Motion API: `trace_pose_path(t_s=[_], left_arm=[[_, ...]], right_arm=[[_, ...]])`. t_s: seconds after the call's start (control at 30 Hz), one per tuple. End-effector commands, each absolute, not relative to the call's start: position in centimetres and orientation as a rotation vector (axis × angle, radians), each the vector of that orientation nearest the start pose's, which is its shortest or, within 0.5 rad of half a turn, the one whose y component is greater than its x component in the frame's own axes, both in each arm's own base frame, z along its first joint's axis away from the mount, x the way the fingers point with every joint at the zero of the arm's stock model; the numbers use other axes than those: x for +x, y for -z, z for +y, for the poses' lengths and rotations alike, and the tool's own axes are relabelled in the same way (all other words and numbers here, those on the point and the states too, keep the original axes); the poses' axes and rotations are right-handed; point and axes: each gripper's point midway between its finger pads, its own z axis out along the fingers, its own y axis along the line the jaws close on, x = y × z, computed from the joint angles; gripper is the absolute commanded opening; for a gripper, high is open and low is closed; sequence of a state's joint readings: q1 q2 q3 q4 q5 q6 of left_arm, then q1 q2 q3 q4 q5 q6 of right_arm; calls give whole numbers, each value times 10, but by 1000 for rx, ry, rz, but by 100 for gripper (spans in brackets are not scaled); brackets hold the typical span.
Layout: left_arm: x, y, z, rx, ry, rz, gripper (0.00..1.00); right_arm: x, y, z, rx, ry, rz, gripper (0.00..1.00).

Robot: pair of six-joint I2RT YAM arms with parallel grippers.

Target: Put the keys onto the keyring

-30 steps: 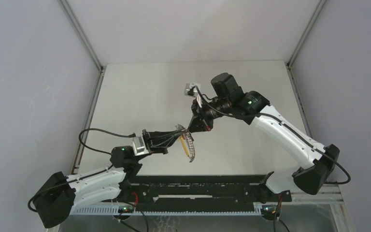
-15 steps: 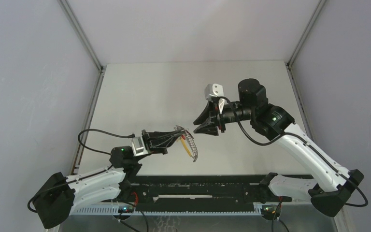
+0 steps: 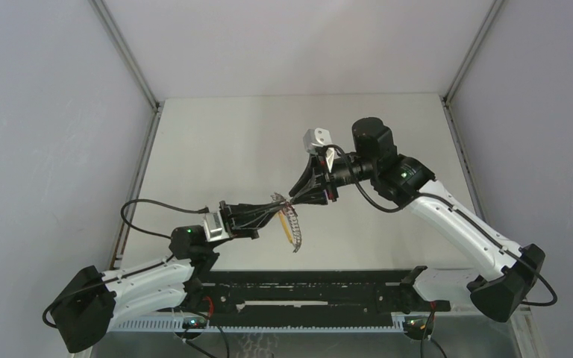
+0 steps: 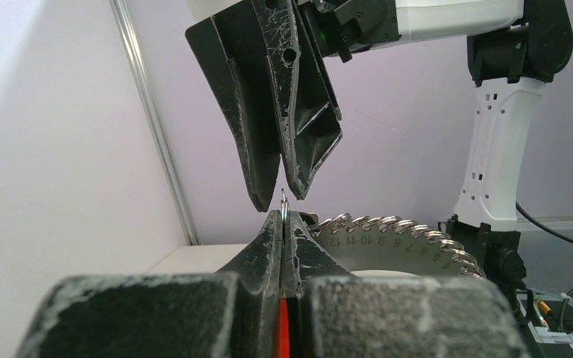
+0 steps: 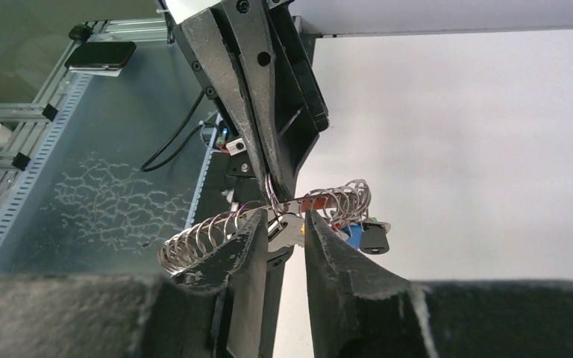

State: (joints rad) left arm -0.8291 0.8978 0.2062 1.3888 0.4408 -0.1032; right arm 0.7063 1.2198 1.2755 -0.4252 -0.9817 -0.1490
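Left end effector clamped on keyring; right end effector ajar; keys partly hidden.

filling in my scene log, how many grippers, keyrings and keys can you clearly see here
grippers: 2, left gripper and right gripper
keyring: 1
keys clearly seen: 2, blue key and black key; others may be hidden among the rings
total: 5

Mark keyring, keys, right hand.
keyring (image 4: 399,250), left wrist view, numbered plate below the coils.
keys (image 5: 373,239), right wrist view, dark key head.
right hand (image 4: 279,201), left wrist view, between its fingertips.
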Motion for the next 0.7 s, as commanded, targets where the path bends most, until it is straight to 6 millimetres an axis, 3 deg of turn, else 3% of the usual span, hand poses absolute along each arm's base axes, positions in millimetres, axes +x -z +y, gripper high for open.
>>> trace_pose_path(t_s=[0.0, 0.13, 0.27, 0.67], left_arm=[[125, -351, -257, 702, 1049, 584, 0], [124, -351, -257, 703, 1048, 581, 0], [123, -352, -257, 712, 1043, 570, 0], [115, -364, -257, 750, 1017, 498, 0]], right_arm=[[147, -342, 319, -1416, -1356, 1345, 22], [145, -339, 320, -1418, -1388, 1366, 15], [148, -338, 321, -1391, -1429, 1421, 0], [149, -336, 322, -1336, -1616, 1689, 0]])
